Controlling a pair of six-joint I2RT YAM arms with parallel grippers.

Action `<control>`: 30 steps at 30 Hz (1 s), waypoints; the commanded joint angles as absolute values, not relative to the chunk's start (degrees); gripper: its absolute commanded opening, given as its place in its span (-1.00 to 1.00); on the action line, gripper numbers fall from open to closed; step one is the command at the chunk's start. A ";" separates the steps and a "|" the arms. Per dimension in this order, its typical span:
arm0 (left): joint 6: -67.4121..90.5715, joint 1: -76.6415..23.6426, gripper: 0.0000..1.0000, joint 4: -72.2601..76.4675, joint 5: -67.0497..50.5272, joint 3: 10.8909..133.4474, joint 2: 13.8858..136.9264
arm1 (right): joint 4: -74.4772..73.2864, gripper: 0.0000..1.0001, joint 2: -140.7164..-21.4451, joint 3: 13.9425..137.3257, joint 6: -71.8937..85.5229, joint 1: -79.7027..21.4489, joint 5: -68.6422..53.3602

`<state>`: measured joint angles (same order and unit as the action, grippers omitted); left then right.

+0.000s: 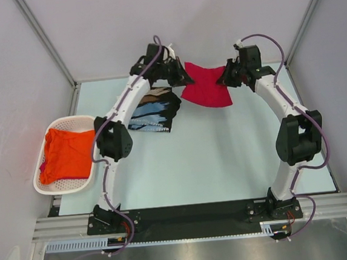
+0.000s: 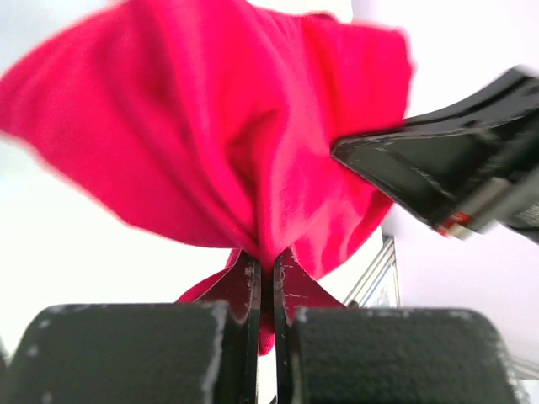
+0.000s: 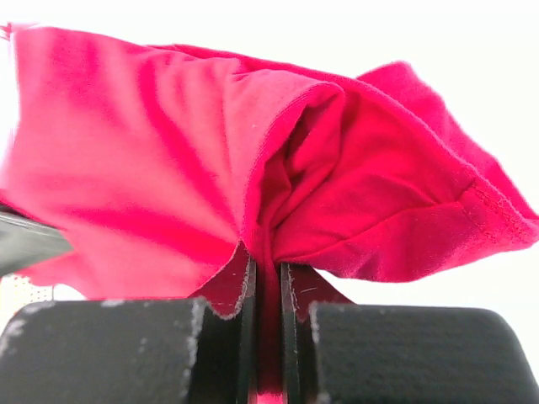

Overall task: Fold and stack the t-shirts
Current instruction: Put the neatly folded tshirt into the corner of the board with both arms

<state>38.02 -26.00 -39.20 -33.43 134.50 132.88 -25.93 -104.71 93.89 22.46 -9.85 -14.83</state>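
Red shirt (image 1: 206,89) — cloth, judged light, limp and sagging wherever unsupported; hangs above the far end of the bench (image 1: 224,156) between left hand (image 2: 268,268) and right hand (image 3: 264,268), each clamped shut on a bunched edge — best gripped at hem corners and drawn taut.

A white perforated plastic basket (image 1: 66,189) sits at the left edge of a pale green worktop (image 1: 213,163), toward its near side. Plain grey walls (image 1: 170,21) enclose the worktop left, far and right; an aluminium rail (image 1: 66,227) runs along its near edge.
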 commanded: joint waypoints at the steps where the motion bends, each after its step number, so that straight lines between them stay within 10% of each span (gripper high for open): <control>1: 34.03 -20.05 -1.00 -42.35 -31.12 136.58 124.55 | -25.75 -1.00 -105.73 99.39 23.03 -12.64 -15.29; 17: 25.75 -5.45 -1.00 -47.11 -26.11 120.33 112.85 | -24.87 -1.00 -123.04 115.65 26.28 -24.96 -15.91; 30: 26.72 -0.18 -1.00 -47.46 -22.50 129.99 113.64 | -22.42 -1.00 -129.11 130.17 29.00 -28.04 -11.70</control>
<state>27.38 -2.24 -50.78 -27.03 124.44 118.06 -23.62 -130.98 127.98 28.80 -28.53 -16.21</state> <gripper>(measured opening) 0.028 0.091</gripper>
